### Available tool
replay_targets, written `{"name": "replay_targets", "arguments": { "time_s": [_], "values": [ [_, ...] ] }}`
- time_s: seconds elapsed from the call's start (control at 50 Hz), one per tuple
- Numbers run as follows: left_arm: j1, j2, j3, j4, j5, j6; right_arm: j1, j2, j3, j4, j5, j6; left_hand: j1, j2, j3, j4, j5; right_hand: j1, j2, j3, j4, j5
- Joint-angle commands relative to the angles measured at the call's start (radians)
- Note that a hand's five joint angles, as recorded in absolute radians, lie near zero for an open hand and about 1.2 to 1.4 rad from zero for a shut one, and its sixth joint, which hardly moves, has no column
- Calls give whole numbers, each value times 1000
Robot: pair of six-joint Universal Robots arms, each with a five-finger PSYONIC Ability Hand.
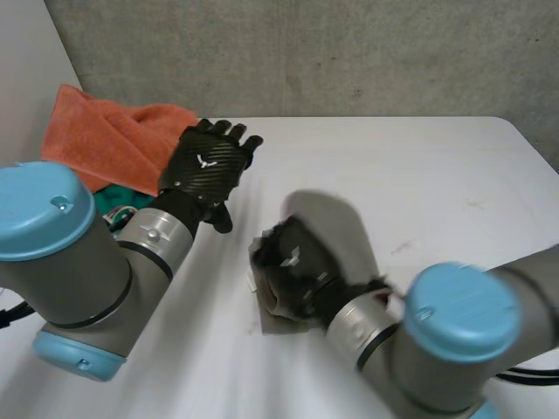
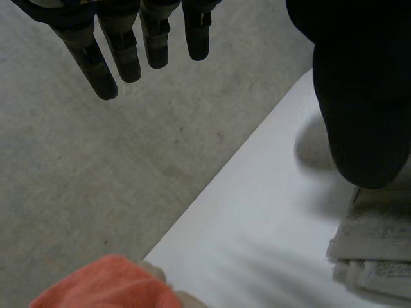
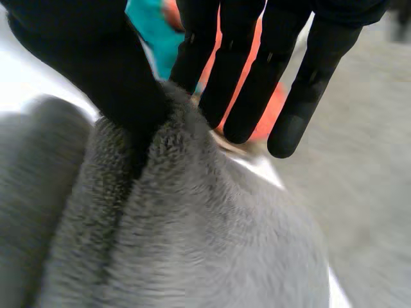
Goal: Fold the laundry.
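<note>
A grey towel (image 1: 336,229) lies near the table's front, one part of it raised above the rest. My right hand (image 1: 293,262) is on its near left part. In the right wrist view the thumb and fingers (image 3: 244,70) pinch a ridge of the grey towel (image 3: 192,244) between them. My left hand (image 1: 205,161) is held up over the table's left part with its fingers (image 2: 122,45) straight and spread, holding nothing. In the left wrist view, folded layers of the grey towel (image 2: 376,247) lie beyond the thumb.
An orange towel (image 1: 105,135) is heaped at the white table's (image 1: 419,175) back left corner, with a teal cloth (image 1: 109,202) beside it under my left arm. A grey concrete wall stands behind the table.
</note>
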Motion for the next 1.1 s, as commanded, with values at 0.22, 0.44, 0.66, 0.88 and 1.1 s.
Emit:
{"name": "replay_targets", "arguments": {
  "time_s": [0.22, 0.44, 0.66, 0.88, 1.1],
  "values": [
    [-18, -10, 88, -1, -61, -181, -199, -182, -36, 134, 133, 416, -13, -34, -38, -28, -49, -850, -884, -885, -886, -887],
    [-191, -267, 305, -153, -70, -284, -336, -96, -207, 493, 122, 575, -13, -34, -38, -28, -49, -850, -884, -885, -886, -887],
    [-186, -466, 414, -396, -251, -276, -324, 154, -339, 597, 53, 574, -13, -34, -38, -28, -49, -850, -884, -885, -886, -887],
    [-185, -444, 389, -423, -250, -264, -299, 191, -347, 600, 88, 525, -13, -34, -38, -28, -49, -850, -884, -885, -886, -887],
    [-90, -228, 424, -403, -16, -245, -307, -91, -127, 420, 222, 514, -13, -34, -38, -28, -49, -850, -884, -885, -886, -887]
  ]
}}
